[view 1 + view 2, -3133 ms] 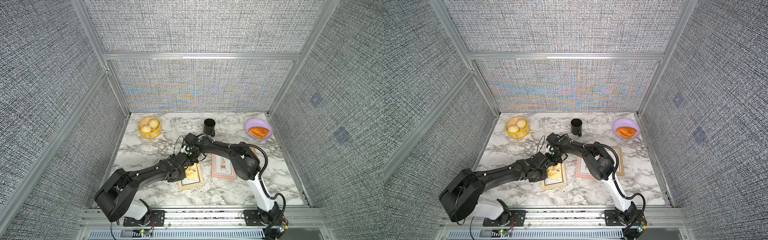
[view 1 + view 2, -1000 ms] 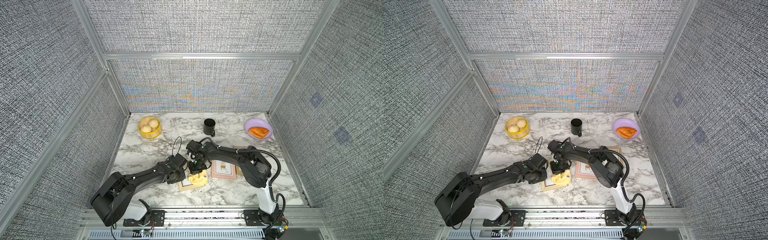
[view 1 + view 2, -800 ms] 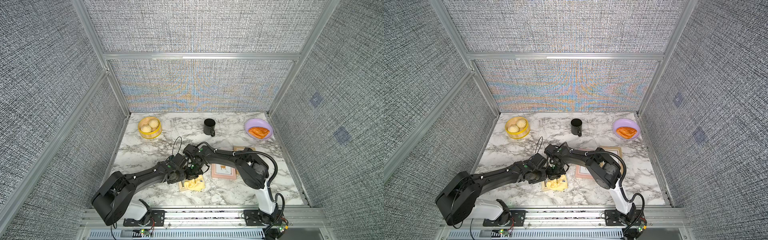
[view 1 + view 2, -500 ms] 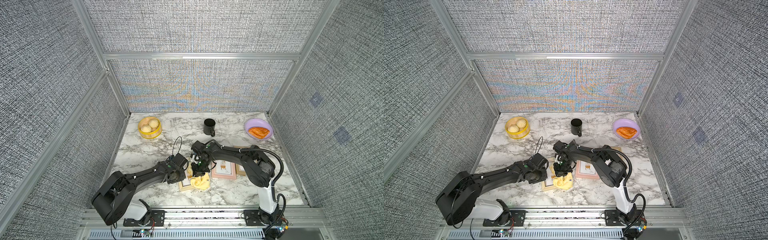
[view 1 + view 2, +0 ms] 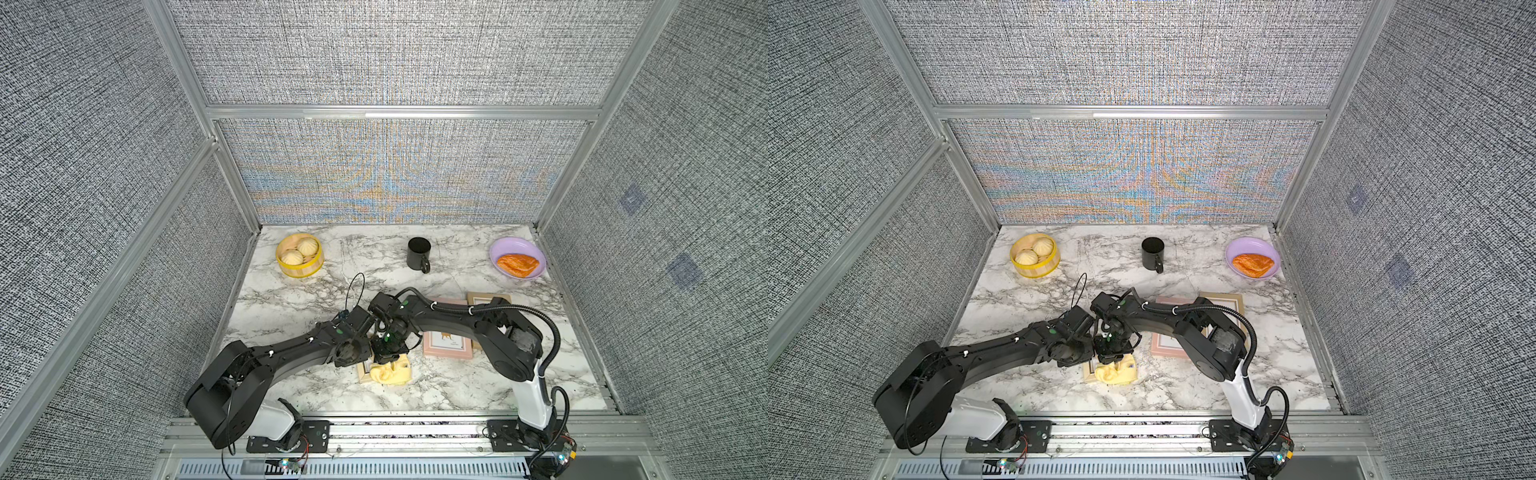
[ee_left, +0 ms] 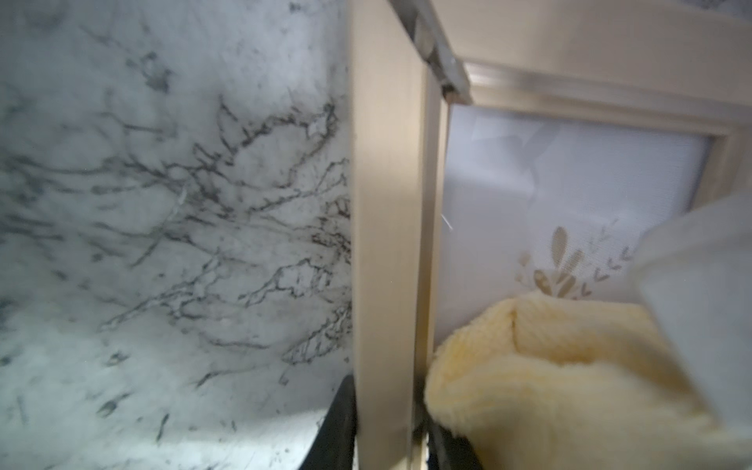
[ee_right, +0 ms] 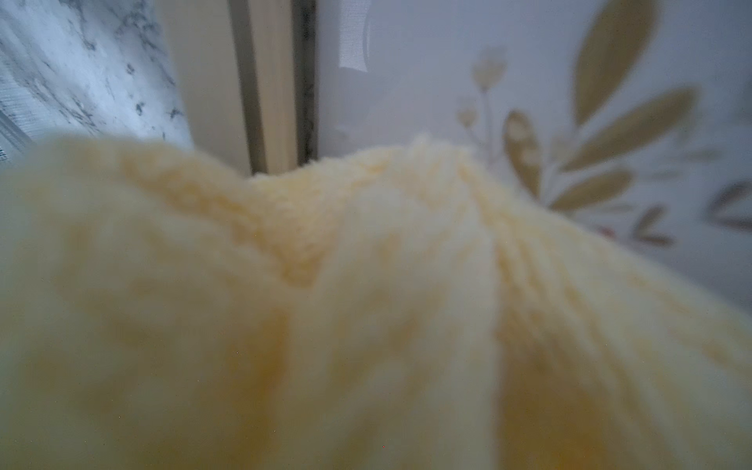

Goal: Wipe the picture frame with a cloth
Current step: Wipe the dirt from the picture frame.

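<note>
On the marble table (image 5: 291, 299), left fingers (image 6: 333, 427) pinch the flat picture frame (image 6: 386, 244); right fingers (image 5: 384, 358) clamp the cloth (image 5: 392, 374).

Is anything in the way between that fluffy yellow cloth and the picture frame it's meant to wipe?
Nothing visible. The pale yellow fluffy cloth lies straight on the glass of the light wooden picture frame, pinched by the right gripper; the left gripper clamps its rail.
</note>
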You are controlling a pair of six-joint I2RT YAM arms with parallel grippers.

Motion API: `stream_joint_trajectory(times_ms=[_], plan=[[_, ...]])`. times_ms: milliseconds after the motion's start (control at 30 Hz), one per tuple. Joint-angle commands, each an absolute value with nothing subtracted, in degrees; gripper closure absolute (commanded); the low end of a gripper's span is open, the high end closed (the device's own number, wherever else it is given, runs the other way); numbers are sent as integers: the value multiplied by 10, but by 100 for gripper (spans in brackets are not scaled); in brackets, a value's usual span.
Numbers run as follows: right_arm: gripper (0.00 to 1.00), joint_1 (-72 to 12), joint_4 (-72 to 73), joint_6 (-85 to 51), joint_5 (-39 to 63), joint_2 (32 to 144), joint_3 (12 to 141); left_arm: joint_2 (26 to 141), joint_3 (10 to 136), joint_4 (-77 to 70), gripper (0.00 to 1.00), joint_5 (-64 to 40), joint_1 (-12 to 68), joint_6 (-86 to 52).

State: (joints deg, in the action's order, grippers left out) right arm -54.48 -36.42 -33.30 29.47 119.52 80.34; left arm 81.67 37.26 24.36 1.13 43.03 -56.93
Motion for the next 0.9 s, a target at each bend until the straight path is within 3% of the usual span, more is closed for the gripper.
stream_joint_trajectory(times_ms=[0,267,633,867], plan=[[100,-534,-458,-326,250,1205,766,822,371,248,100,24,428,-580],[100,-475,-516,-276,169,1160,748,817,367,253,100,25,428,-579],[100,-569,-448,-340,271,1202,771,824,365,243,100,21,428,-581],[100,-510,-480,-305,214,1172,747,813,361,248,100,22,428,-581]])
